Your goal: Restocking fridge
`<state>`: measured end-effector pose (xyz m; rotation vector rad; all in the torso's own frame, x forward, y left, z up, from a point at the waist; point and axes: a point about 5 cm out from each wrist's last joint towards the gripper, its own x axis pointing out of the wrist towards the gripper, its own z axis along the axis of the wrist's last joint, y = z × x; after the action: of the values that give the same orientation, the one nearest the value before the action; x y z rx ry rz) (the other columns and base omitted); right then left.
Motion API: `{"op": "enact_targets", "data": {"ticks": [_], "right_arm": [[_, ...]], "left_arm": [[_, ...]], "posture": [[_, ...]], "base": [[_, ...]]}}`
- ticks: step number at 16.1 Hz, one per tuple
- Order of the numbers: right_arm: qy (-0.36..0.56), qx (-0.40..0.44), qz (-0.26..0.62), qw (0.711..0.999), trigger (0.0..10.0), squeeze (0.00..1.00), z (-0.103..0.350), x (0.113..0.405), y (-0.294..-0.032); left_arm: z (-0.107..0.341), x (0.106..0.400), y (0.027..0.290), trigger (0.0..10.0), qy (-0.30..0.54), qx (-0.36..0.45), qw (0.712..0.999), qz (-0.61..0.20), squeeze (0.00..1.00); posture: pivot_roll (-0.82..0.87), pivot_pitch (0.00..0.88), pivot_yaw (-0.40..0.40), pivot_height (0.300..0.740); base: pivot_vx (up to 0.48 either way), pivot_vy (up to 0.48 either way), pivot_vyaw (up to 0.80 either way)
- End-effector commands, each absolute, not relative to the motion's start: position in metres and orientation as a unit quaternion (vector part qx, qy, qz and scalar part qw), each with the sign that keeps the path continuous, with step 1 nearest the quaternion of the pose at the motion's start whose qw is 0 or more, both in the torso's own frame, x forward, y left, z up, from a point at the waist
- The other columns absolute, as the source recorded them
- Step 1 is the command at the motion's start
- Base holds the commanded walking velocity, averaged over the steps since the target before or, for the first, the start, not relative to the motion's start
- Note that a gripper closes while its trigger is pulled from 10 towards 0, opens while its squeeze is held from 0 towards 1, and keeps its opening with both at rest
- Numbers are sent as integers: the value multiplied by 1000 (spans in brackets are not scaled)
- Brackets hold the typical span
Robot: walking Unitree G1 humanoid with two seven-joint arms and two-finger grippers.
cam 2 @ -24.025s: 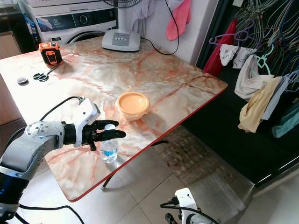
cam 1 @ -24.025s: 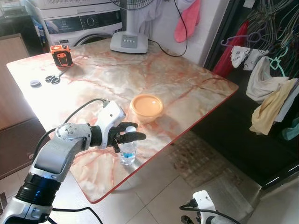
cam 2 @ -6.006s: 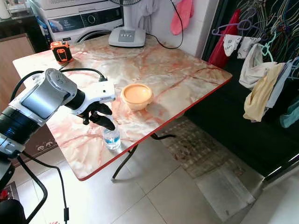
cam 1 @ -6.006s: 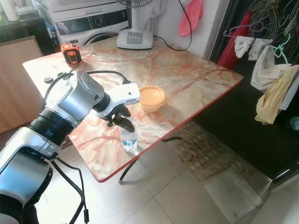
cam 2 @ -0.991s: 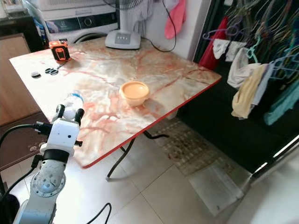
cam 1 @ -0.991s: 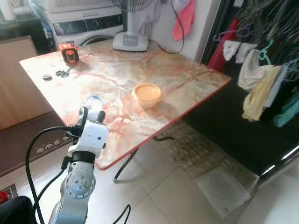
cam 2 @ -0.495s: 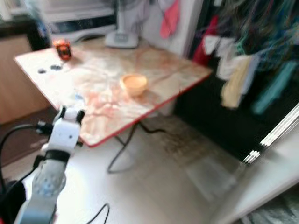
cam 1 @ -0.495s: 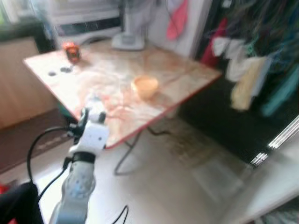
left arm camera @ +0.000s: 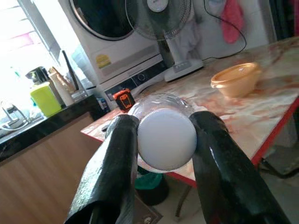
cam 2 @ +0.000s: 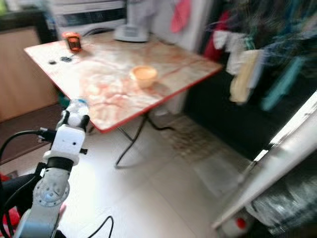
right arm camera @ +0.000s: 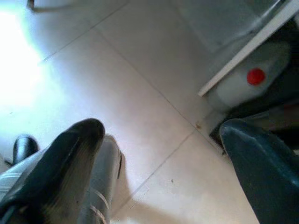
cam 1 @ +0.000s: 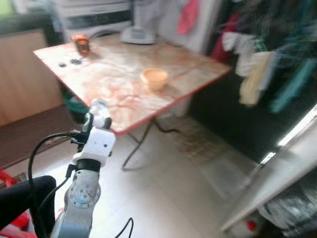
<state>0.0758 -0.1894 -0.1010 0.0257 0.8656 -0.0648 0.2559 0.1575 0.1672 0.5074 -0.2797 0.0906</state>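
a small water bottle (left arm camera: 164, 135) with a white cap is pinched between the two black fingers (left arm camera: 114, 168) of the left gripper (cam 1: 97, 115), the cap end facing the wrist camera. the bottle is held roughly on its side in the air, off the marble table (cam 1: 119, 74) and just in front of its red-edged near corner, above pale floor tiles (cam 1: 163, 193). the eye views are blurred.

on the marble table an orange lidded bowl (cam 1: 154, 78) is seen near the middle — well apart from the held bottle. at the table's far left corner an orange and black device (cam 1: 80, 42) is standing, with small dark round things (cam 1: 69, 62) lying just beside it. at the table's far edge the white base of a fan (cam 1: 138, 34) is placed, and behind the table a washing machine (left arm camera: 114, 44) can be made out. beyond the table's right side, clothes on hangers (cam 1: 257, 64) are seen against a dark opening.

the right gripper (right arm camera: 163, 158) is hung low over the floor tiles, its fingers (right arm camera: 65, 163) spread wide with nothing between them. past it a pale container with a red cap (right arm camera: 254, 77) is seen lying under a white edge.
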Motion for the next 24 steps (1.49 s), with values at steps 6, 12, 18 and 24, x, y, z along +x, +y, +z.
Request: {"op": "enact_targets", "data": {"ticks": [6,12,18,24], "right_arm": [[439,10,-38,897,10000,0,-104,70,-194],[436,9,-31,899,10000,0,-103,78,-193],[425,11,-35,905,10000,0,-100,98,-193],[418,0,-28,908,10000,0,-95,122,-201]], "left_arm": [[104,264,179,10000,14,181,981,65,0],[0,241,212,10000,210,122,961,131,0],[-45,216,224,10000,319,181,925,98,0],[-73,184,225,10000,412,161,887,134,0]], "posture": [[28,3,-78,740],[2,0,-74,740],[-23,0,-78,740],[-32,0,-110,740]], "base": [[0,0,0],[0,0,0],[0,0,0],[0,0,0]]}}
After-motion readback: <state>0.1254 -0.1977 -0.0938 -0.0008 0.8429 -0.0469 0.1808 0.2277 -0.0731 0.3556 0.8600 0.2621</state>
